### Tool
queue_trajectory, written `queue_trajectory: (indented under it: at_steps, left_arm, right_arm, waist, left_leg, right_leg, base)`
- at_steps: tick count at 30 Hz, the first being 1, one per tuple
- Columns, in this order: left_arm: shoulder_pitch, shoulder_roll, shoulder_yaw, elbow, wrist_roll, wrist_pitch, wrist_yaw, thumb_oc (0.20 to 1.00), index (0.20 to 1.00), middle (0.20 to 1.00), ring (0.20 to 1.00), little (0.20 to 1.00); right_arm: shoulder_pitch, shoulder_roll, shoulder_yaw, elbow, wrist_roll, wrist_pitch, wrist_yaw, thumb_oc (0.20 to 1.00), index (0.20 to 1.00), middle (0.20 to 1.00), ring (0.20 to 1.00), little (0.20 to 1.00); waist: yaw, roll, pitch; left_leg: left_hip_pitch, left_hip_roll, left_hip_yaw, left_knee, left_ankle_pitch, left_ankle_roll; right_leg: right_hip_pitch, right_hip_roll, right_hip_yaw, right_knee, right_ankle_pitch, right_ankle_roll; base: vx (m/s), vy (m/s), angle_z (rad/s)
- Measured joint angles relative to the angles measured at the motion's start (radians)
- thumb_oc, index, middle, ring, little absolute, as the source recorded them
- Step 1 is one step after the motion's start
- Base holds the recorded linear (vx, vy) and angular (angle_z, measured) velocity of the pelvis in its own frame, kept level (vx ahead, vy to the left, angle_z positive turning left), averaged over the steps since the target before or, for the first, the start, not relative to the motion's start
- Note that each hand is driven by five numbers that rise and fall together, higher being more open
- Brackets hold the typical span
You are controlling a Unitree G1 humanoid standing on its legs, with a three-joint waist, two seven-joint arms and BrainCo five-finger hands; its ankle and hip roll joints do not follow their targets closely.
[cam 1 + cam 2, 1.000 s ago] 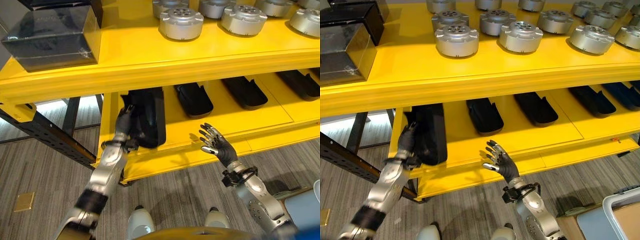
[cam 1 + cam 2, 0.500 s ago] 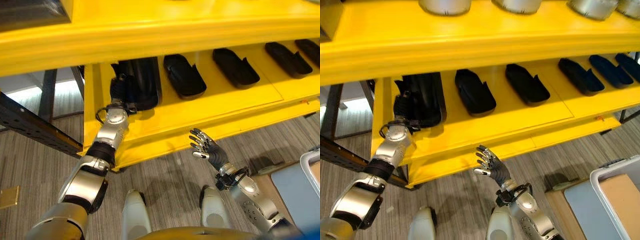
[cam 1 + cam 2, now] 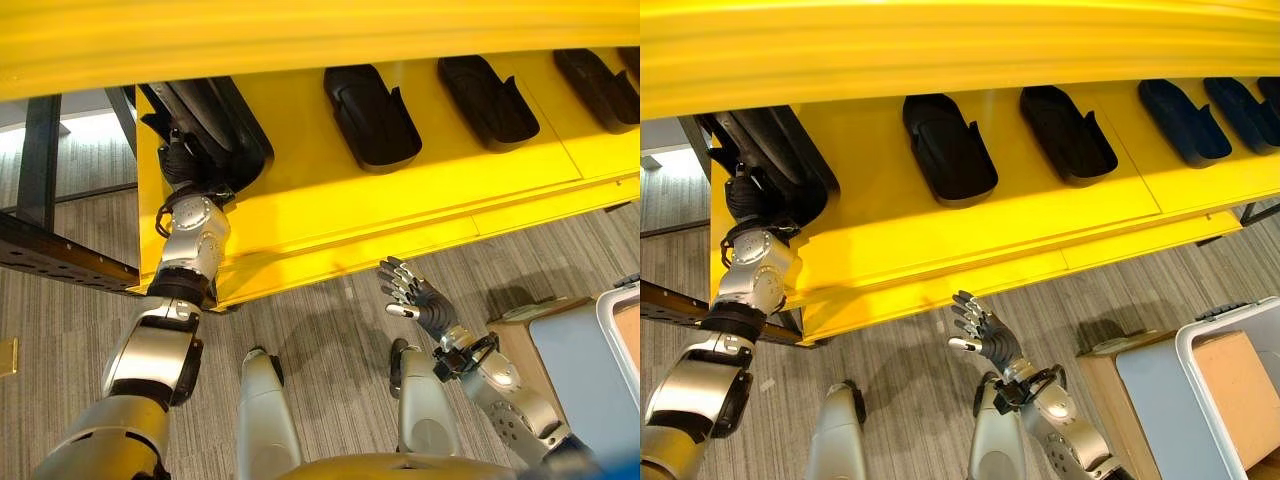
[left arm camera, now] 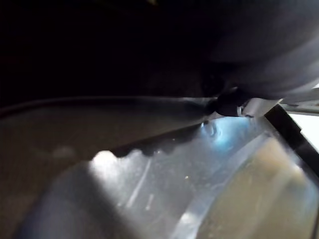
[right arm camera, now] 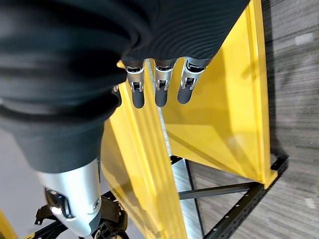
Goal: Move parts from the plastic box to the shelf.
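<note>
A long black moulded part [image 3: 215,120] lies at an angle at the left end of the yellow lower shelf [image 3: 330,215]. My left hand [image 3: 180,162] is against its near end, reaching in over the shelf's front lip. The left wrist view shows the part's glossy dark surface [image 4: 99,50] from very close. My right hand [image 3: 420,303] hangs open over the floor in front of the shelf, fingers [image 5: 155,92] straight and spread, holding nothing. The white plastic box [image 3: 1240,312] sits at the far right.
Five more dark parts [image 3: 370,115] [image 3: 485,95] [image 3: 600,85] lie in a row along the same shelf. The yellow upper shelf's front edge [image 3: 300,40] overhangs. A black rack frame [image 3: 50,260] stands to the left. A blue-grey panel [image 3: 1155,395] rests beside the box.
The camera has tilted down, so the top shelf's metal discs left view. The black part now lies slanted with my left hand still at its near end. My right hand sank below the shelf's edge.
</note>
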Motion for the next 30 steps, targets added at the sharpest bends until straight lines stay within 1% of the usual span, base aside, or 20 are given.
queue_trajectory:
  at_steps: [1,2,3,4,5,6,7,12,15,19,23,30]
  left_arm:
    - [-0.015,0.001,-0.006,0.012,0.002,0.004,-0.005,0.2,0.2,0.2,0.2,0.2]
    - [-0.067,0.007,-0.022,0.04,0.01,0.02,-0.023,0.2,0.2,0.2,0.2,0.2]
    - [-0.121,0.016,-0.073,0.111,0.033,0.029,-0.043,0.2,0.2,0.2,0.2,0.2]
    - [-0.138,0.021,-0.09,0.133,0.047,0.04,-0.051,0.2,0.2,0.2,0.2,0.2]
    - [-0.176,0.029,-0.122,0.168,0.083,0.067,-0.07,0.2,0.2,0.2,0.2,0.2]
    - [-0.19,0.031,-0.13,0.185,0.097,0.069,-0.079,0.2,0.2,0.2,0.2,0.2]
    - [-0.231,0.037,-0.159,0.231,0.136,0.088,-0.093,0.2,0.2,0.2,0.2,0.2]
    - [-0.262,0.05,-0.188,0.278,0.21,0.132,-0.121,0.2,0.2,0.2,0.2,0.2]
    - [-0.271,0.076,-0.188,0.302,0.246,0.142,-0.134,0.2,0.2,0.2,0.2,0.2]
    - [-0.275,0.109,-0.182,0.314,0.244,0.154,-0.132,0.2,0.2,0.2,0.2,0.2]
    - [-0.275,0.116,-0.142,0.327,0.223,0.154,-0.13,0.2,0.2,0.2,0.2,0.2]
    - [-0.271,0.126,-0.115,0.329,0.193,0.154,-0.13,0.2,0.2,0.2,0.2,0.2]
  right_arm:
    - [0.008,0.0,0.0,0.0,0.0,0.0,0.006,1.0,1.0,1.0,1.0,1.0]
    - [0.008,0.0,0.001,0.0,0.001,0.0,0.016,1.0,1.0,1.0,1.0,1.0]
    - [0.011,0.0,0.0,0.0,0.002,0.0,0.02,1.0,1.0,1.0,1.0,1.0]
    - [0.009,0.0,0.0,0.0,0.003,0.0,0.02,1.0,1.0,1.0,1.0,1.0]
    - [0.007,-0.002,-0.001,0.0,0.022,-0.001,0.021,1.0,1.0,1.0,1.0,1.0]
    - [0.007,-0.005,-0.001,0.0,0.022,-0.001,0.024,1.0,1.0,1.0,1.0,1.0]
    - [0.008,-0.019,0.0,0.0,0.023,-0.001,0.031,1.0,1.0,1.0,1.0,1.0]
    - [0.011,-0.034,-0.001,0.0,0.032,-0.001,0.047,1.0,1.0,1.0,1.0,1.0]
    - [0.007,-0.034,0.0,0.0,0.04,-0.001,0.055,1.0,1.0,1.0,1.0,1.0]
    - [0.007,-0.035,0.002,0.0,0.058,-0.001,0.06,1.0,1.0,1.0,1.0,1.0]
    - [0.008,-0.035,0.003,0.0,0.061,-0.001,0.061,1.0,1.0,1.0,1.0,1.0]
    - [0.024,-0.037,0.002,-0.001,0.061,-0.001,0.061,1.0,1.0,1.0,1.0,1.0]
  waist:
    - [-0.004,-0.001,-0.002]
    - [-0.008,-0.001,-0.002]
    - [-0.02,-0.001,-0.003]
    - [-0.024,-0.002,-0.003]
    - [-0.033,-0.001,-0.003]
    - [-0.034,-0.001,-0.003]
    - [-0.033,-0.001,-0.003]
    - [-0.033,0.0,-0.003]
    - [-0.03,0.002,-0.004]
    - [-0.02,0.008,-0.003]
    - [-0.018,0.008,-0.003]
    - [-0.004,0.012,-0.001]
  left_leg:
    - [-0.004,0.001,0.0,0.0,0.0,0.0]
    - [-0.024,0.0,0.0,0.003,0.004,-0.004]
    - [-0.032,0.0,-0.001,0.008,0.005,-0.003]
    - [-0.033,0.001,0.0,0.008,0.005,-0.003]
    - [-0.041,0.002,0.001,0.008,0.005,-0.003]
    - [-0.045,0.002,0.0,0.009,0.005,-0.004]
    - [-0.054,0.002,0.0,0.01,0.006,-0.004]
    - [-0.058,0.009,0.002,0.008,0.005,-0.005]
    - [-0.075,0.011,0.002,0.008,0.008,-0.009]
    - [-0.078,0.012,0.001,0.007,0.009,-0.009]
    - [-0.078,0.013,0.001,0.006,0.01,-0.01]
    - [-0.078,0.016,0.001,0.004,0.01,-0.01]
  right_leg:
    - [-0.006,0.0,0.002,0.0,0.0,0.0]
    - [-0.029,0.0,0.006,0.005,0.002,0.001]
    - [-0.036,0.0,0.004,0.015,0.001,0.0]
    - [-0.038,0.001,0.004,0.015,0.0,-0.001]
    - [-0.051,0.001,0.007,0.019,0.0,-0.001]
    - [-0.055,0.001,0.007,0.02,0.0,-0.001]
    - [-0.066,0.002,0.007,0.023,0.0,-0.001]
    - [-0.076,0.007,0.009,0.023,-0.002,-0.003]
    - [-0.096,0.012,0.012,0.03,-0.002,-0.005]
    - [-0.1,0.012,0.011,0.036,-0.003,-0.006]
    - [-0.101,0.013,0.011,0.036,-0.005,-0.009]
    - [-0.104,0.015,0.011,0.037,-0.006,-0.011]
  base:
    - [-0.02,-0.008,-0.05]
    - [0.0,0.0,0.0]
    - [0.0,0.0,0.0]
    - [0.0,0.0,0.0]
    - [0.0,-0.004,-0.05]
    - [0.0,-0.009,-0.05]
    - [0.0,0.0,0.0]
    - [0.0,-0.002,-0.02]
    - [0.0,0.0,0.0]
    - [0.0,0.0,0.0]
    - [0.0,0.0,0.0]
    - [0.0,0.0,0.0]
